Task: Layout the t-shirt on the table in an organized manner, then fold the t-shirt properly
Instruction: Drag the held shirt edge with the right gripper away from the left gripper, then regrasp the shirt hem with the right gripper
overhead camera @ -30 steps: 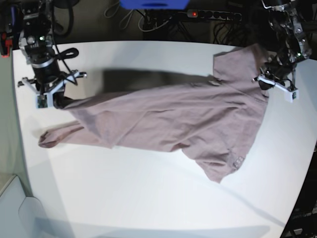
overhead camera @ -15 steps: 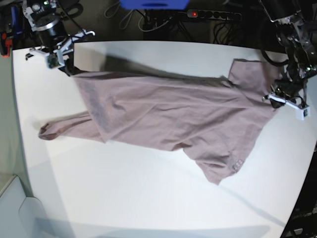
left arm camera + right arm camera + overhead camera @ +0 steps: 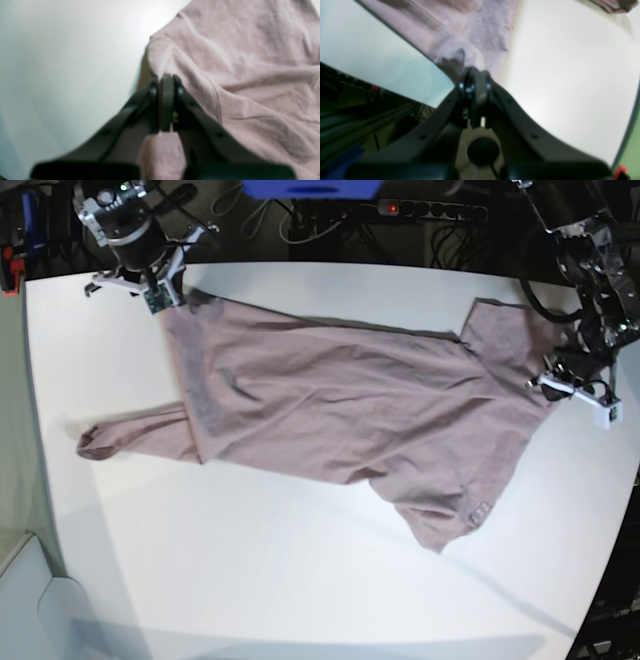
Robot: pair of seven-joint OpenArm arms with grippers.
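Both sets of jaws, left gripper point(image 3: 553, 376) and right gripper point(image 3: 166, 288), we found clamped on opposite ends of the t-shirt point(image 3: 340, 415), stretched lengthwise between them across the counter point(image 3: 300, 580).

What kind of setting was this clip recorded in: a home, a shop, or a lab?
Most likely a robotics lab or test bench. A bare white table holds only a mauve t-shirt, two robot arms work at its far corners, and a power strip with loose cables sits behind it.

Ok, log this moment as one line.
phase: spreading | t-shirt: stretched between tools, partly flat on table | left tool: shut on t-shirt | right tool: shut on t-shirt
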